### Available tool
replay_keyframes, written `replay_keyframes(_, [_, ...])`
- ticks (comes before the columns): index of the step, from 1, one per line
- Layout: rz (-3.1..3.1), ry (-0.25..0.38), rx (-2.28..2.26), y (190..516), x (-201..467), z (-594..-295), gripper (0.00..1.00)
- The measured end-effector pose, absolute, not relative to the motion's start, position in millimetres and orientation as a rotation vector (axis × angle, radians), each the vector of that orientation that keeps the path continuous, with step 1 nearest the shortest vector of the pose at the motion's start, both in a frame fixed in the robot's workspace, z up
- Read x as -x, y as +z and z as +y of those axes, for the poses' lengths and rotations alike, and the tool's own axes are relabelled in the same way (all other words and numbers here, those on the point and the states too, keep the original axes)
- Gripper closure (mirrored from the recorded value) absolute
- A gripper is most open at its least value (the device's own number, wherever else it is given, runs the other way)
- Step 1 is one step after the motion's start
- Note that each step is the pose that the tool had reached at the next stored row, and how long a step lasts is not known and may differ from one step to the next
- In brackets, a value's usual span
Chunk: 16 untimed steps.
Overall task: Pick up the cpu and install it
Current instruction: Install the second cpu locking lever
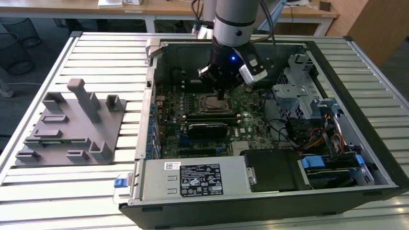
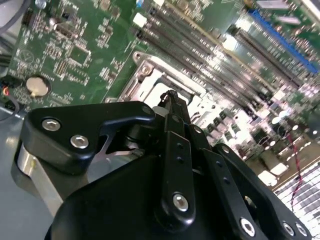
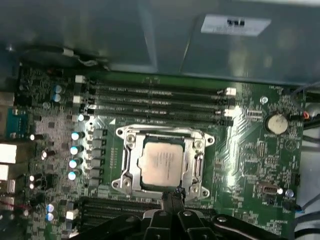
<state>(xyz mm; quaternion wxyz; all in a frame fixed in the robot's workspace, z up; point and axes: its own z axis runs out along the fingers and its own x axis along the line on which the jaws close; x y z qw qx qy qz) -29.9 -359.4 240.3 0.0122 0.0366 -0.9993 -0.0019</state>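
Black gripper links are filling the near part of the second wrist view, and we are seeing the gripper (image 2: 171, 96) with its fingers pressed together into one thin tip, pinching nothing, poised over the socket (image 2: 150, 82) on the motherboard (image 2: 75, 45)

Moving to the first wrist view, we are finding the cpu (image 3: 162, 163) lying flat inside the socket (image 3: 162, 160), its silvery top showing, with the gripper (image 3: 172, 192) tip at the frame's near edge, just beside the chip

Turning to the exterior view, we are watching the arm (image 1: 233, 28) reaching down into the open case (image 1: 357, 96), the gripper (image 1: 221, 96) over the socket (image 1: 211, 103)

We are judging the chip seated and the placing step closing; a gentle press or nudge of the chip with the closed tip is what matters now
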Motion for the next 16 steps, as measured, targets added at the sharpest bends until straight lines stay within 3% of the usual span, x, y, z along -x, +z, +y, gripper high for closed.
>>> replay_keyframes(16, [-3.096, -0.009, -0.135, 236, 34, -374, 0.89])
